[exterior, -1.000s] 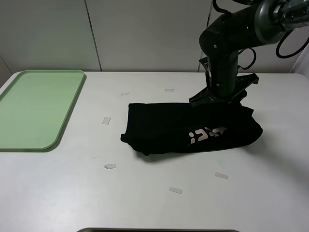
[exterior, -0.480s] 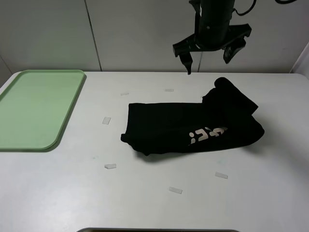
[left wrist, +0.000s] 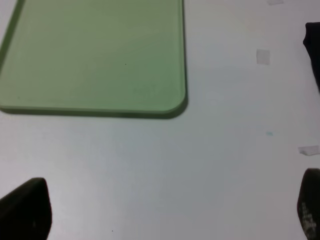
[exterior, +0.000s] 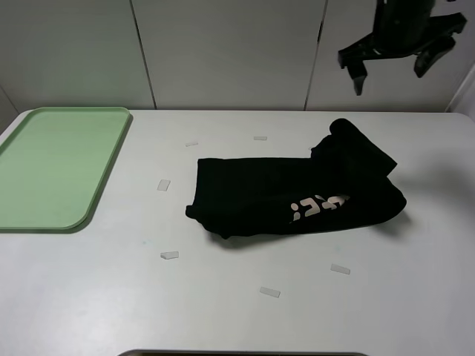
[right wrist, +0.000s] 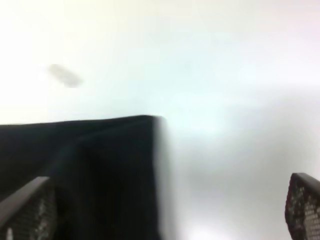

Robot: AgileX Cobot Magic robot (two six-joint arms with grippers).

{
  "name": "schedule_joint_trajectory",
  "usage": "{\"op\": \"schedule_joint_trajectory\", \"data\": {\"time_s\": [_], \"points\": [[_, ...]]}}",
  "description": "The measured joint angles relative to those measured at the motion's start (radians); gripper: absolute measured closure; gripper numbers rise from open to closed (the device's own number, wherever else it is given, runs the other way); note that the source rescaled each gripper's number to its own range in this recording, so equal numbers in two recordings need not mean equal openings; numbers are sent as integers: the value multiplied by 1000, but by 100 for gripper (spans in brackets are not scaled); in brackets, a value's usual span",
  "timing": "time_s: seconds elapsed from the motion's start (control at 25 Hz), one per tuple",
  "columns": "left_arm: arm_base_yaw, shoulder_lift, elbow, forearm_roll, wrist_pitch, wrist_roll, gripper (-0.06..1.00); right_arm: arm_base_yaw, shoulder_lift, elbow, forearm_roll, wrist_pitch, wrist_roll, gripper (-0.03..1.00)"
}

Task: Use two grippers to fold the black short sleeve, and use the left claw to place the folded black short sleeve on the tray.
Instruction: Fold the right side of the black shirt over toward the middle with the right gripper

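The black short sleeve (exterior: 293,195) lies folded into a long band on the white table, with a pale print on its front and a raised fold at its far right end. It shows blurred in the right wrist view (right wrist: 85,170), and its edge shows in the left wrist view (left wrist: 315,55). My right gripper (exterior: 395,69) is open and empty, high above the table's far right, well clear of the shirt. My left gripper (left wrist: 165,212) is open and empty over bare table near the green tray (left wrist: 95,55). The tray (exterior: 52,167) lies at the far left.
Several small clear tape pieces lie around the shirt, such as one (exterior: 164,185) left of it and one (exterior: 270,292) in front. A grey panelled wall (exterior: 223,52) stands behind the table. Bare table lies to the right of the shirt's right end.
My right gripper let go of the shirt's right end, leaving a raised fold, then rose and moved right. The shirt has lain still for the last half second.
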Motion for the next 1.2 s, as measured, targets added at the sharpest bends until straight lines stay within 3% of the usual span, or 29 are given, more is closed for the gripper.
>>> {"op": "schedule_joint_trajectory", "data": {"time_s": [0.24, 0.44, 0.6, 0.96, 1.2], "points": [[0, 0, 0, 0, 0, 0, -4, -149, 0, 169, 6, -20, -42, -3], [0, 0, 0, 0, 0, 0, -4, -170, 0, 305, 98, -87, -86, -3], [0, 0, 0, 0, 0, 0, -4, -140, 0, 360, 151, -110, -95, -3], [0, 0, 0, 0, 0, 0, -4, 53, 0, 368, 258, -124, -98, -3], [0, 0, 0, 0, 0, 0, -4, 121, 56, 368, 315, -165, -98, -3]]}}
